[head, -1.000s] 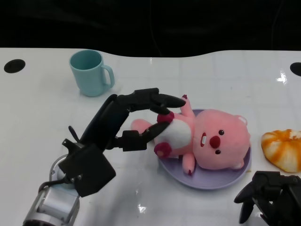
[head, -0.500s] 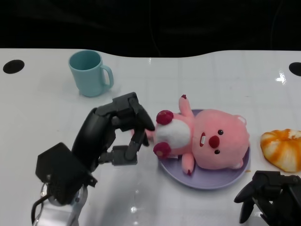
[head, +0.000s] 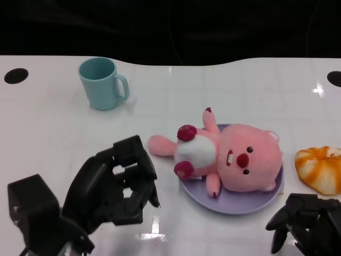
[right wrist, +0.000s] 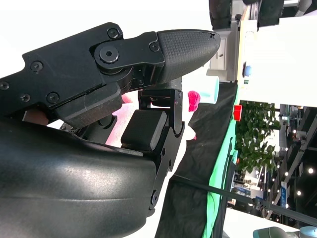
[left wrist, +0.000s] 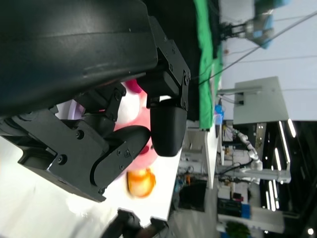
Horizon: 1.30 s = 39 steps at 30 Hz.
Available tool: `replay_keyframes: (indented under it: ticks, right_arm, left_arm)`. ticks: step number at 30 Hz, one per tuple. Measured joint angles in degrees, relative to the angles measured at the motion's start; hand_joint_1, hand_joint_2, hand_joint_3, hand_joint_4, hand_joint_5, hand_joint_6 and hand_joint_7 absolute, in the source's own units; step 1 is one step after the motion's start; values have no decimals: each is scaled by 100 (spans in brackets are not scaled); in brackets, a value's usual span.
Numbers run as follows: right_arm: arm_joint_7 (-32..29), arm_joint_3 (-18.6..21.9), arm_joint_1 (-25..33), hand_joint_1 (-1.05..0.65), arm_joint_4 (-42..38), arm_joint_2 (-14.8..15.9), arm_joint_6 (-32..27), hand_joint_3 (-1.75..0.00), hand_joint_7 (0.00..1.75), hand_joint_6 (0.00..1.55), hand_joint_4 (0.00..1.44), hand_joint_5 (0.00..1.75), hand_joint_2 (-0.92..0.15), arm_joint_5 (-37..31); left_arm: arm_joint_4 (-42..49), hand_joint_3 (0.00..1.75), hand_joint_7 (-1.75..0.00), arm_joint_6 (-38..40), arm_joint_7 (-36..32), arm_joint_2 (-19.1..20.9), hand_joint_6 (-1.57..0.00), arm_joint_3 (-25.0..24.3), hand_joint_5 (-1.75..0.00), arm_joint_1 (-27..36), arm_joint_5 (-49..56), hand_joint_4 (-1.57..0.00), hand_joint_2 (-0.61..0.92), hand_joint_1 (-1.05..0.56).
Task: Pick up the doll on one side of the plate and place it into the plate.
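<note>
A pink plush doll [head: 234, 160] with a white belly lies on its back in the purple plate [head: 240, 205]. Its head and body are inside, while its tail end hangs over the left rim onto the table. My left hand [head: 114, 184] is at the lower left, well away from the doll, with loosely bent fingers holding nothing. In the left wrist view, that hand [left wrist: 124, 129] fills the frame and the doll [left wrist: 131, 106] shows pink behind the fingers. My right hand [head: 306, 224] rests at the lower right, just below the plate, and it is also empty.
A light blue mug [head: 101, 82] stands at the back left. To the right of the plate, near the table's edge, lies an orange-and-white striped object [head: 319, 168]. Bare white table separates my left hand from the mug.
My left hand let go of the doll's body and drew back toward me, down and to the left. The doll stays on the plate. The right hand has not moved.
</note>
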<state>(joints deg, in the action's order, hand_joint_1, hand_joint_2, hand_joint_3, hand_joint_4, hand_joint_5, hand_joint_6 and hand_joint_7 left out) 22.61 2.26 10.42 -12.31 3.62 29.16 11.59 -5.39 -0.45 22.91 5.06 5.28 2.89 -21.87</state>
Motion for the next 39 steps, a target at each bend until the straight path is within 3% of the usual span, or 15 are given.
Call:
replay_keyframes:
  ticks: [9,16,27,39]
  right_arm:
    - [-3,-3,16,-100,6,0,-2,-32,88,110,109,130,-92,-7]
    - [15,-1,16,-100,1,6,-1,-33,89,110,109,130,-92,3]
    - [91,8,28,-99,-7,26,-1,-31,87,110,109,129,-92,42]
    - [91,13,53,-98,-6,59,-1,-31,87,110,110,129,-92,40]
  left_arm:
    - [-603,127,-164,1049,105,39,-64,-117,-175,579,-572,-78,48,-17]
    - [-666,129,-160,1093,146,-32,-67,-115,-175,847,-576,-77,45,-20]
    - [-429,116,-157,1037,526,-66,-69,-187,-175,969,-579,-76,53,-22]
    - [-253,121,-157,926,698,-46,-69,-288,-175,957,-572,-76,53,-18]
